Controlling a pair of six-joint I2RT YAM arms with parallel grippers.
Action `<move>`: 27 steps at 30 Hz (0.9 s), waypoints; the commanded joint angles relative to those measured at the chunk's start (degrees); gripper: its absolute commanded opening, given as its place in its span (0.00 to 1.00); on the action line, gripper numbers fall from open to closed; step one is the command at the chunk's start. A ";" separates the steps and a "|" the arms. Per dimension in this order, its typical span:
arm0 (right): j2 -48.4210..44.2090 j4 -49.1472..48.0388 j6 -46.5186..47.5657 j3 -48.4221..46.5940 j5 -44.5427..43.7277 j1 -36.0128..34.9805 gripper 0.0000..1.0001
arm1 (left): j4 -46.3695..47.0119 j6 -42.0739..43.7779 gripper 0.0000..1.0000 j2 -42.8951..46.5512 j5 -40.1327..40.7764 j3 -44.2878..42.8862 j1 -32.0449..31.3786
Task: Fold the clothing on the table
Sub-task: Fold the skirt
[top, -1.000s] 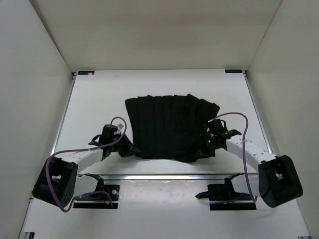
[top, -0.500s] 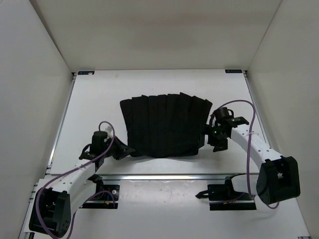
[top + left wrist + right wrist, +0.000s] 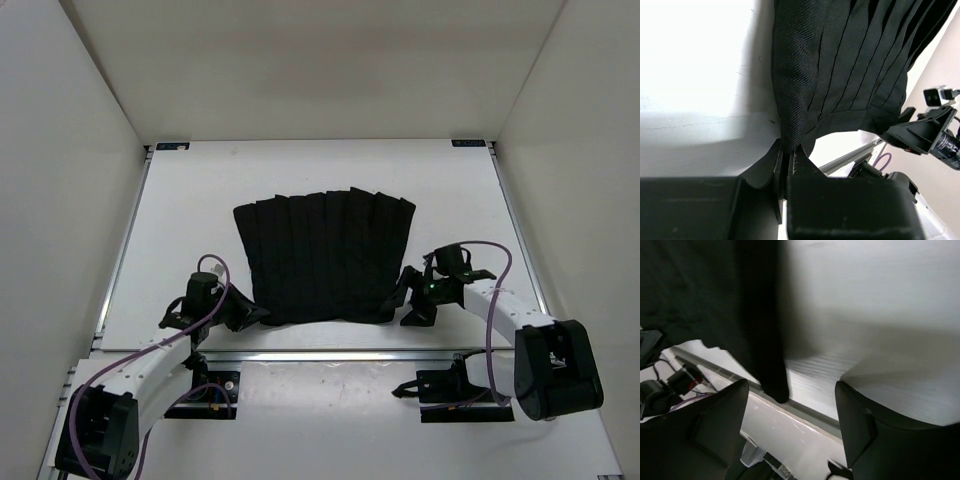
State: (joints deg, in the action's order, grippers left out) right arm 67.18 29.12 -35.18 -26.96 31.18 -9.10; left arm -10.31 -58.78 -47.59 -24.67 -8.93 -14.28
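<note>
Top external: skirt (image 3: 322, 255) flat, mid-bench (image 3: 190, 200). Left gripper (image 3: 245, 312) clamped on skirt's near-left corner; right gripper (image 3: 408, 300) apart, empty, beside near-right corner. Step: likely flattening. Next: right pinches its corner, then fold.

- A plain white back wall (image 3: 320, 60) rises behind the far edge of the surface (image 3: 200, 190).
- A white left wall (image 3: 50, 200) and a white right wall (image 3: 590, 180) stand along its two sides and lean outward in the top view.
- A small dark left corner fitting (image 3: 172, 146) sits at the far left corner, and a matching right corner fitting (image 3: 468, 143) sits at the far right corner; each shows a bluish mark.
- A white board (image 3: 330, 430) lies nearest the camera, just in front of the near edge.
- A flat black left plate (image 3: 225, 385) and a flat black right plate (image 3: 440, 385) lie on that board, well apart.
</note>
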 commanded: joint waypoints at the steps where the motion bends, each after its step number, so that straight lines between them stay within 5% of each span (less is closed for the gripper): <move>1: 2.59 -13.22 -6.04 -0.19 3.54 -3.46 0.66 | 0.82 -0.37 0.00 1.45 0.93 0.49 -0.39; 2: 4.09 -13.13 -5.69 -0.98 2.67 -4.68 0.60 | 0.81 -0.28 0.00 1.36 1.11 0.67 -0.39; 4: 5.41 -13.30 -4.12 -1.51 1.44 -4.52 0.01 | 0.82 0.33 0.00 1.19 0.84 0.58 0.74; 9: 2.26 -1.90 1.77 -9.23 -3.13 -1.88 0.00 | -12.43 11.39 0.00 -5.64 2.42 -10.63 4.61; 13: 6.62 0.58 5.38 -16.69 2.12 1.71 0.00 | -14.31 16.42 0.00 -17.60 1.74 -24.62 4.26; 19: 25.35 0.49 9.51 -51.74 6.26 4.27 0.00 | -9.39 10.27 0.00 -47.11 -9.86 -68.76 6.89; 22: 30.12 6.11 12.76 -71.53 3.29 3.31 0.00 | -8.86 7.63 0.00 -50.93 -10.67 -83.76 8.04; 24: 29.42 7.35 13.30 -75.78 0.29 3.13 0.00 | -9.38 8.76 0.00 -48.66 -8.13 -84.59 8.92; 27: 25.48 0.96 11.19 -62.19 4.23 4.96 0.00 | -5.46 10.71 0.00 -41.81 -7.76 -70.48 10.14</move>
State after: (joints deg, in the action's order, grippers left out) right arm 96.12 29.67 -24.58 -96.20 33.50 -5.28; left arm -16.62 -49.30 -96.84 -31.68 -87.22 -5.58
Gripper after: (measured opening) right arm 0.027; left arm 0.107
